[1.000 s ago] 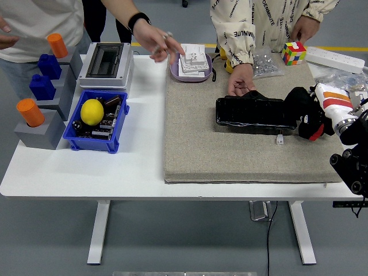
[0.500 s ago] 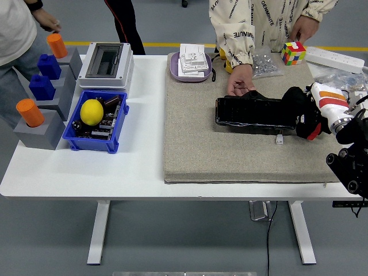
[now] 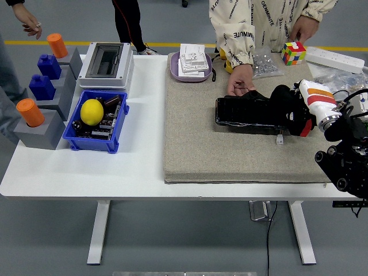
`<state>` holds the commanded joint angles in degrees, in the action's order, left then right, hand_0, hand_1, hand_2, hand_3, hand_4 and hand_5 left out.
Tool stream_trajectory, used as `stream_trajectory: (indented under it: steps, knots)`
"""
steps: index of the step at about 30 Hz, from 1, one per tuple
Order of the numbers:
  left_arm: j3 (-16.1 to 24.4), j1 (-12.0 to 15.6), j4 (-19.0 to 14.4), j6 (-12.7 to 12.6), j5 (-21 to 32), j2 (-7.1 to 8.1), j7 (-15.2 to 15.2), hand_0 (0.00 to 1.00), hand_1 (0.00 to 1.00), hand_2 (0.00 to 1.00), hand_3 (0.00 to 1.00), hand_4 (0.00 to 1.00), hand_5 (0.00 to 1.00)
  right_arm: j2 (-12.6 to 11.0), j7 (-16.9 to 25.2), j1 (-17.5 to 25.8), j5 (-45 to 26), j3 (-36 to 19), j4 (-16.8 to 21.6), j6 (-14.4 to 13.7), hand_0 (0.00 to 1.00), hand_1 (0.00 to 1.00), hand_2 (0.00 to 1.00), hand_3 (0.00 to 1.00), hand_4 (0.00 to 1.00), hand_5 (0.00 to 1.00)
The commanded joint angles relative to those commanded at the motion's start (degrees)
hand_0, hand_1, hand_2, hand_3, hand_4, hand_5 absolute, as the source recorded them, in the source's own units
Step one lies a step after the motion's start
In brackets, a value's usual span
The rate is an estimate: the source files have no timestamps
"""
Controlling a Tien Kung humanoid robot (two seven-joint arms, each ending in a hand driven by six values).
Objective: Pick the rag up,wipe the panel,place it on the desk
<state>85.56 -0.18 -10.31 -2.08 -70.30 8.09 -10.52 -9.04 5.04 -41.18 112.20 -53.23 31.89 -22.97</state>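
While the far left of the frame holds only grey stepped blocks (image 3: 43,123) topped with orange cylinders (image 3: 30,112) and blue pieces, plus a blue bin (image 3: 95,141) carrying a yellow lemon (image 3: 92,111), none of that bears on the job. Moving right along the bench (image 3: 115,172), a grey enclosure box (image 3: 106,63) sits at upper centre-left, then a purple tray (image 3: 174,73) stacked with white switch plates. The beige mat (image 3: 230,155) fills the centre, and on its middle lies the black panel (image 3: 247,114), steadied at its far edge by a person's hand (image 3: 240,80). At the panel's right end the robot's right hand (image 3: 296,109) is closed around a dark rag (image 3: 284,103), pressing it against the panel surface; rag and fingers blend, so the exact grip is hard to read. A colour cube (image 3: 294,52) sits in the upper right. The left hand is not in view. By my reading the pick-up is done and wiping is under way at the panel's right end; most of the panel looks unswept, and setting the rag down on the bench is not yet done.
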Motion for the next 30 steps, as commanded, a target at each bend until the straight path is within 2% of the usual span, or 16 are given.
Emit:
stream_trajectory:
  steps: [30]
  knots:
    - [-0.87, 0.21, 0.00, 0.03, 0.07, 0.46, -0.04, 0.645, 0.692, 0.734, 0.565, 0.598, 0.473, 6.03, -0.03, -0.33, -0.55, 3.04, 0.48, -0.17, 0.202, 0.320, 0.392, 0.393, 0.972, 0.013]
